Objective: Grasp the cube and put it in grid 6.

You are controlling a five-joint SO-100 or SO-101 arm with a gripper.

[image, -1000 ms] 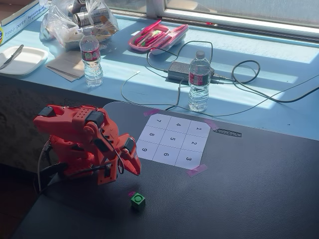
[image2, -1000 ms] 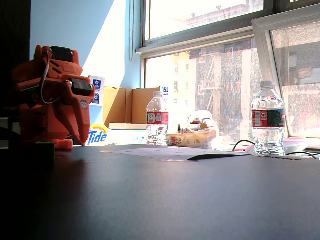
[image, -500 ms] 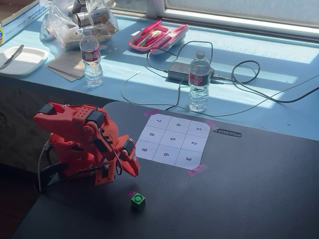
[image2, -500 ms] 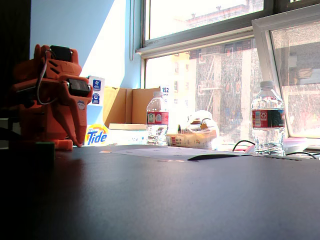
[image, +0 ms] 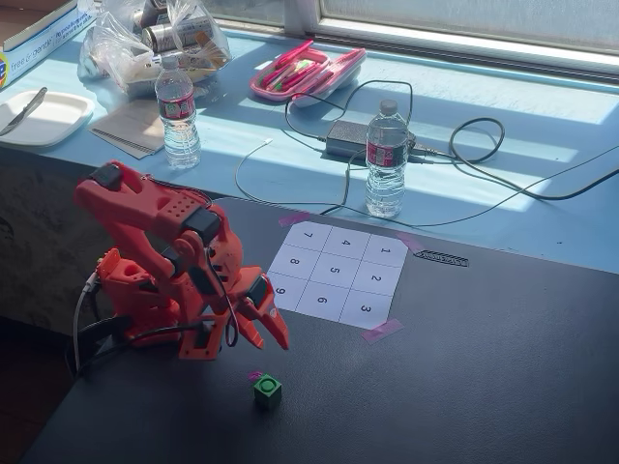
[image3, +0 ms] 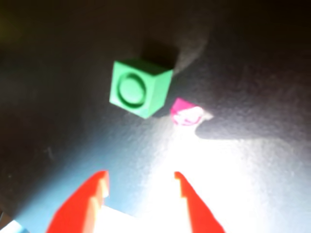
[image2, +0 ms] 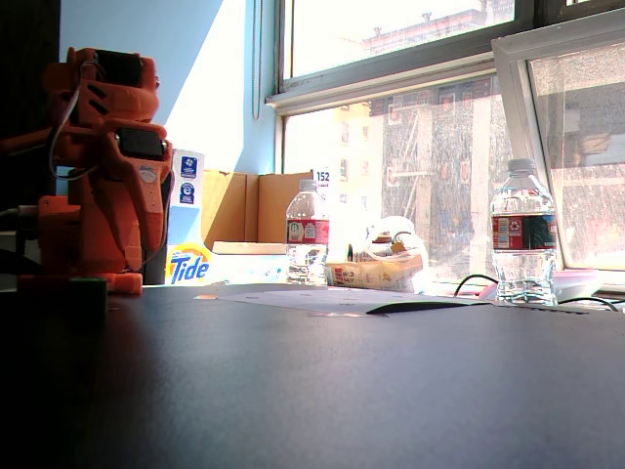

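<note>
Wrist view shows the gripper with its two red fingers spread apart and nothing between them, so it is open and empty. Just ahead of the finger tips sits the cube, green, with a dark ring on its top face, flat on the dark table. It is close but not touching the fingers. A tiny pink tape scrap lies right beside the cube. So the step in hand looks like the reach: the arm is lining up on the cube and has not grabbed it yet. Next, I think the gripper needs to go forward and down until the cube is between the fingers, then squeeze, and not pinch the pink scrap. In a fixed view from above, the gripper hangs a little above the table and the cube is near it, toward the front edge. This view shows the paper grid and grid 6, well apart from the cube, behind the gripper. The low fixed view shows the orange arm, but the cube there is too dark to make out.
</note>
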